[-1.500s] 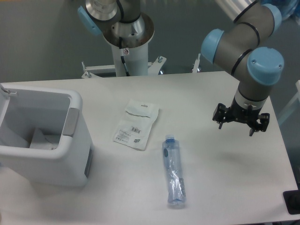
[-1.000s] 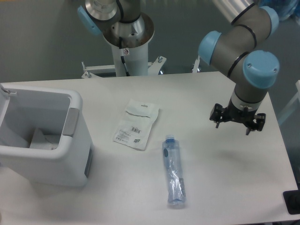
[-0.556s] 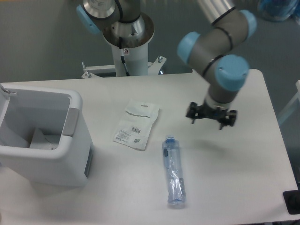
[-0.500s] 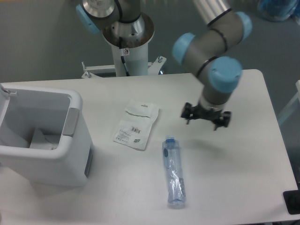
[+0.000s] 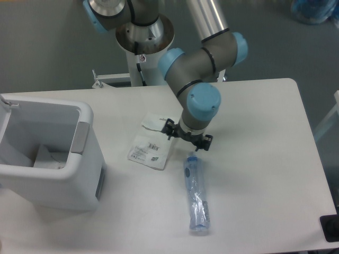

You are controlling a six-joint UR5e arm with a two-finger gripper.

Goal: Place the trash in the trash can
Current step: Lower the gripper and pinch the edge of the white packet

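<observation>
- Now the pincer [image 5: 187, 136] hangs just over the gap between the packet [image 5: 153, 139] and the bottle [image 5: 194, 193], having swept in across the surface [image 5: 254, 174] from far out on the side of the bottle away from the can [image 5: 50, 156].
- It sits right above the bottle's blue cap [image 5: 192, 157] and just beside the packet's near edge, so either piece of trash is within reach of a short descent.
- Its fingers look spread and nothing is between them; it carries no load.
- The bottle lies flat on the surface, cap end toward the pincer, base pointing away toward the front edge. It has not moved.
- The packet lies flat between the bottle and the can, barcode side up, also where it was.
- The can stands well apart from the bottle, beyond the packet, its mouth open upward; something pale lies in its bottom, too unclear to name.
- So the approach is mostly done and no item has been picked up yet; both pieces are still outside the can.
- My guess is the bottle's cap end or the packet's edge is the target, but the aim is not settled enough to say which.
- The bottle is round and could roll if nudged; the packet is thin and flat, hard to pinch off the surface.
</observation>
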